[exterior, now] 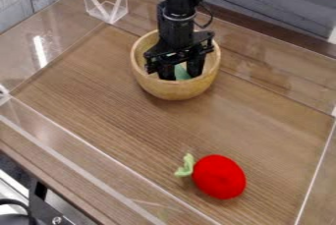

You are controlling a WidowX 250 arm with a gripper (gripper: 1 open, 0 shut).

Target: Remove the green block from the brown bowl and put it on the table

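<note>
The brown bowl (165, 89) stands on the table (92, 121) toward the back middle. Inside it lies the light green block (182, 72), partly hidden by the fingers. My gripper (179, 67) points straight down into the bowl with one dark finger on each side of the block. The fingers have drawn in close to the block's sides, but I cannot make out whether they press on it. The block still rests low in the bowl.
A red plush fruit (219, 177) with a green leaf lies near the front right of the table. Low clear acrylic walls edge the tabletop, and a clear folded piece (105, 6) stands at the back left.
</note>
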